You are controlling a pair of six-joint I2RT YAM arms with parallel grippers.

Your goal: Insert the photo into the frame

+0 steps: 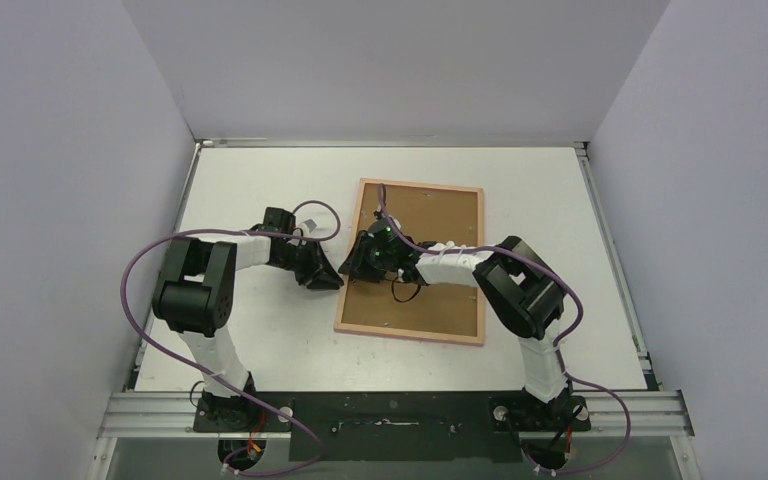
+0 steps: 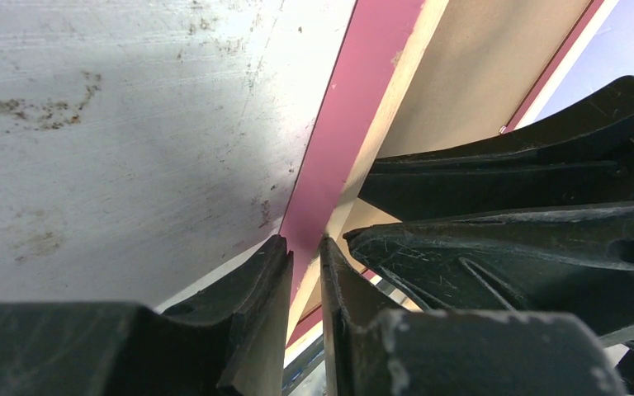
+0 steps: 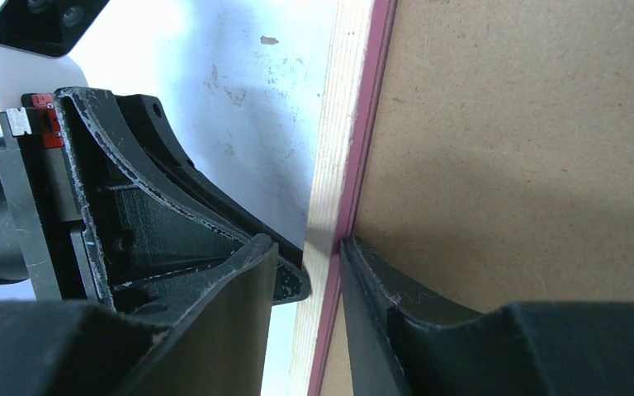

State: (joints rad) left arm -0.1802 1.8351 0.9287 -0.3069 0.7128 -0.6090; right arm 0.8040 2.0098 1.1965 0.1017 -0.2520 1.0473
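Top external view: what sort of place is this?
Probably a lab test cell: plain white walls box in a white table, left arm and right arm sit bolted to a metal rail, one frame lies there.

My white bench is scuffed and stained. On it, right of centre, lies the frame, back up, a brown board filling it.

On the table, right of centre, lies the frame, the backing board inside it.
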